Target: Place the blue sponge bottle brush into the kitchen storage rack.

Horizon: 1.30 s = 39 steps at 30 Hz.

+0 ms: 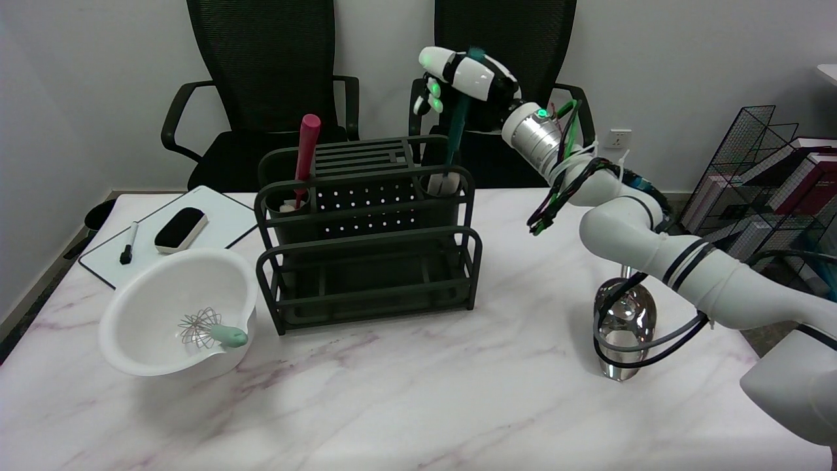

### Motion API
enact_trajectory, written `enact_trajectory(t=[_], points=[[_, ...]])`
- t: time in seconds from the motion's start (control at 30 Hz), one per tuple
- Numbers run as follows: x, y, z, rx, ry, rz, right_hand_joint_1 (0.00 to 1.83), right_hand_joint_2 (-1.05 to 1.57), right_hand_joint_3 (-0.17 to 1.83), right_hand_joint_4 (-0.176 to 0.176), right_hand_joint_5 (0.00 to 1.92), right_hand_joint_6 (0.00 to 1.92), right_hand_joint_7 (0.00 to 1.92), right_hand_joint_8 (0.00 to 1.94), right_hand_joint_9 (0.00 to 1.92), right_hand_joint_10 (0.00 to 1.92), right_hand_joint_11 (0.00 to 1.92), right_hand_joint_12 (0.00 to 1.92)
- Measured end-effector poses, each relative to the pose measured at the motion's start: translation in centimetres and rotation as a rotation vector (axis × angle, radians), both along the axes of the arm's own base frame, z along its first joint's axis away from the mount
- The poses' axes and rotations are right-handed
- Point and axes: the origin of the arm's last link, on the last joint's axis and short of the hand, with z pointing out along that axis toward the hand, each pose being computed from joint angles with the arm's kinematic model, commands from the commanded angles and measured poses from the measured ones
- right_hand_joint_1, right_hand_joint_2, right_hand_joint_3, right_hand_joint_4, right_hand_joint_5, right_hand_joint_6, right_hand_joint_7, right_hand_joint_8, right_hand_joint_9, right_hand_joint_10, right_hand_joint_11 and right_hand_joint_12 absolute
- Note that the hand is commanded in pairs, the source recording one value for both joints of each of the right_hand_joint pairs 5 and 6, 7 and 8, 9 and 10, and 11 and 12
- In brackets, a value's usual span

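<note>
A whiteboard (216, 219) lies at the far left corner of the desk (418, 392). A black marker (128, 243) and a black eraser (180, 229) lie on it. In front of it, near the left edge, sits a white bowl (140, 307) with a little whisk (209, 329) inside. The whisk has a pale green handle.

In the middle of the desk, toward the far edge, stands the dark storage rack (369, 229). A red-handled brush (306, 154) stands upright in the cup at the rack's back left corner. The blue sponge bottle brush (456, 127) stands in the cup at the back right corner. Its white sponge end is down in the cup and its teal handle leans up to the right.

The right hand (461, 82) is up above that corner of the rack. It looks loose around the top of the handle, with the fingers (433, 98) partly uncurled, but I cannot tell if it has let go.

Near the right edge, a shiny metal ladle (624, 327) lies on the desk, under the white arm.
</note>
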Motion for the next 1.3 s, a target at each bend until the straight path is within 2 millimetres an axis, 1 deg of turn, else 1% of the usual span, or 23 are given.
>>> enact_trajectory(t=[0.1, 0.2, 0.23, 0.33, 0.4, 0.5, 0.6, 0.83, 1.07, 1.3], points=[[0.0, 0.1, 0.1, -0.002, -0.002, 0.009, 1.04, 0.73, 1.36, 0.0, 1.05, 1.05, 1.38, 1.38, 1.38, 1.38, 0.78, 0.78], [0.0, 0.1, 0.1, -0.004, -0.003, 0.016, 1.12, 0.58, 1.45, 0.0, 0.86, 0.86, 1.24, 1.24, 1.16, 1.16, 0.66, 0.66], [0.0, 0.2, 0.1, -0.005, -0.003, 0.019, 1.11, 0.55, 1.46, 0.0, 0.79, 0.79, 1.19, 1.19, 1.09, 1.09, 0.63, 0.63], [-0.1, 0.2, 0.2, -0.007, -0.005, 0.026, 1.15, 0.51, 1.48, 0.0, 0.69, 0.69, 1.11, 1.11, 0.9, 0.9, 0.56, 0.56], [-0.1, 0.3, 0.3, -0.009, -0.006, 0.032, 1.15, 0.52, 1.44, 0.0, 0.65, 0.65, 1.09, 1.09, 0.86, 0.86, 0.52, 0.52], [-0.1, 0.4, 0.4, -0.013, -0.009, 0.041, 1.16, 0.53, 1.4, 0.0, 0.62, 0.62, 1.07, 1.07, 0.84, 0.84, 0.47, 0.47], [0.0, 0.5, 0.7, -0.02, -0.013, 0.054, 1.16, 0.54, 1.38, 0.0, 0.63, 0.63, 1.06, 1.06, 0.83, 0.83, 0.44, 0.44], [0.5, 1.1, 2.1, -0.057, -0.023, 0.101, 1.15, 0.6, 1.32, 0.0, 0.66, 0.66, 1.07, 1.07, 0.81, 0.81, 0.4, 0.4], [1.1, 2.6, 4.3, -0.115, -0.035, 0.161, 1.13, 0.67, 1.26, 0.0, 0.71, 0.71, 1.09, 1.09, 0.8, 0.8, 0.38, 0.38], [0.9, 4.9, 7.1, -0.193, -0.046, 0.211, 1.1, 0.76, 1.19, 0.0, 0.74, 0.74, 1.11, 1.11, 0.81, 0.81, 0.37, 0.37]])
